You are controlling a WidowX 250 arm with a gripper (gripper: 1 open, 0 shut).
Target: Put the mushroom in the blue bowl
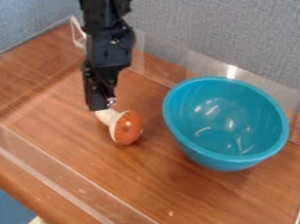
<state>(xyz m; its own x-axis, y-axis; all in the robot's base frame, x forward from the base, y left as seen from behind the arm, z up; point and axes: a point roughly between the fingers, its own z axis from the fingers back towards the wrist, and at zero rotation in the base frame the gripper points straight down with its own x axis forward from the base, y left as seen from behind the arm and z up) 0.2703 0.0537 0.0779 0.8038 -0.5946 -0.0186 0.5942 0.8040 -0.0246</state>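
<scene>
The mushroom lies on its side on the wooden table, orange-brown cap toward the front right and cream stem pointing back left. My gripper hangs pointing straight down just above and left of the stem, with nothing held between its dark fingers. The gap between the fingers is too small and dark to judge. The blue bowl stands upright and empty to the right of the mushroom, a short way apart from it.
Low clear plastic walls run along the front and left of the wooden table, and another clear panel stands behind the bowl. A grey wall backs the scene.
</scene>
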